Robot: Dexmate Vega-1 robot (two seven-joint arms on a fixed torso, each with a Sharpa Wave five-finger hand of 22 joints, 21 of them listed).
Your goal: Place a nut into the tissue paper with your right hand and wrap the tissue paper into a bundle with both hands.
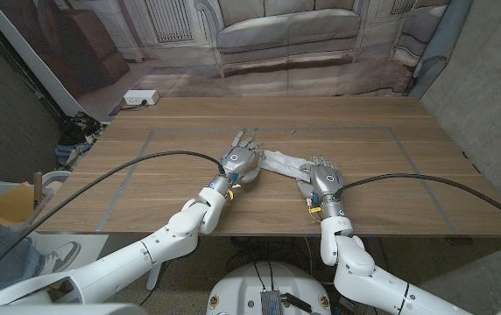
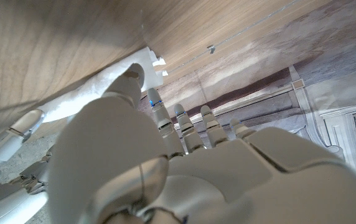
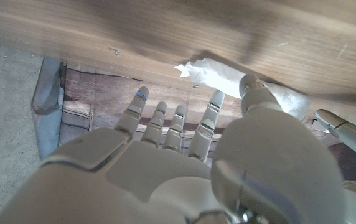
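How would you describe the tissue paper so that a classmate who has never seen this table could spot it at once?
Start with the wooden table and look near its front middle, where the left hand and right hand meet. The tissue paper lies between them, a crumpled white strip touched at each end. It is the only soft white thing on the brown wood.

Robot lab or studio: wooden table (image 1: 189,188) with taped outlines, printed sofa backdrop (image 1: 285,31) (not a real room), power strip (image 1: 141,98), loose cables on floor.
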